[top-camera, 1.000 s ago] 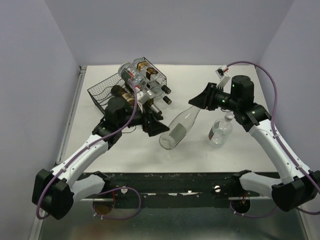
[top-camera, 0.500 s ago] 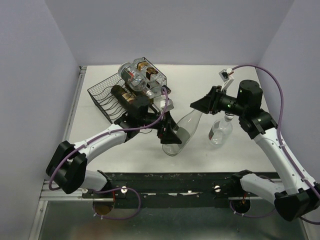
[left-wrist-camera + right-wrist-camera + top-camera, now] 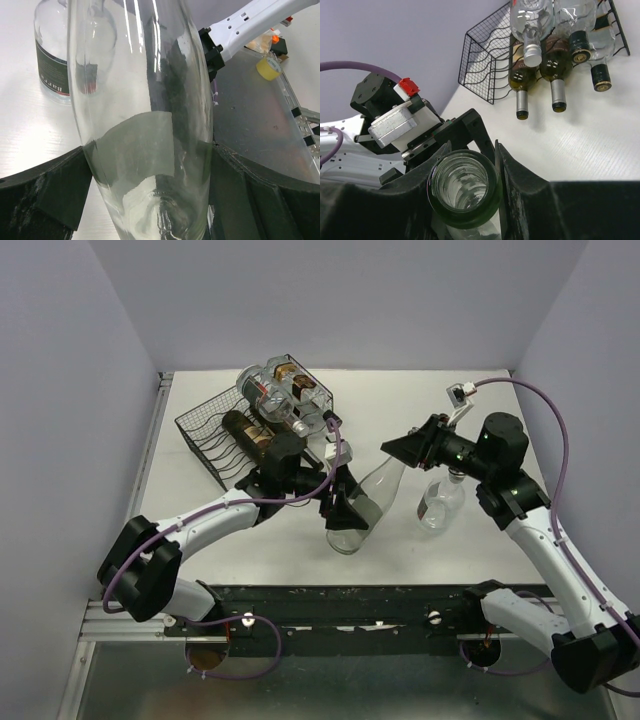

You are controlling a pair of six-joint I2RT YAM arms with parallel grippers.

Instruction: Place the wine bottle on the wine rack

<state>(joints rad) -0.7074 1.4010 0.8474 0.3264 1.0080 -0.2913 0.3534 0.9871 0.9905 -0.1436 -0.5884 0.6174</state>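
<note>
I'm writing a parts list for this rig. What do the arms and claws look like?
Both the left arm and right arm have white links and black joints, each trailed by a purple cable. The left claw and right claw are black, wedge-shaped.

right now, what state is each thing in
wine bottle, tilted, neck gripped by right claw
right claw, shut on wine bottle neck
left claw, open, fingers either side of wine bottle's base
small bottle, upright on table
rack, holding several bottles lying down
</note>
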